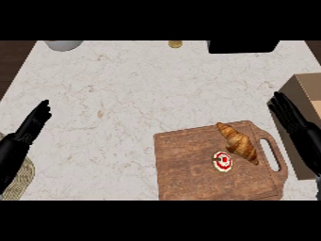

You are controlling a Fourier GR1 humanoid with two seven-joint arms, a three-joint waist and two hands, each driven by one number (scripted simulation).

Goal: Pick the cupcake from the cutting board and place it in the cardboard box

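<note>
A small cupcake (pixel 222 161) with white and red topping sits on the wooden cutting board (pixel 190 174) at the lower middle right. A croissant (pixel 238 141) lies just beyond it on the same board. The cardboard box (pixel 314 96) stands at the right edge, partly cut off by the view. My right hand (pixel 300 127) is open with straight fingers, between the board's handle and the box, touching neither cupcake nor croissant. My left hand (pixel 29 128) is open at the far left, fingers pointing up, resting away from the board.
A woven mat or basket (pixel 10 174) lies under my left forearm at the lower left. A white bowl (pixel 63 44), a small yellow object (pixel 175 44) and a black appliance (pixel 243 46) line the counter's far edge. Dark floor borders the marble counter on the left.
</note>
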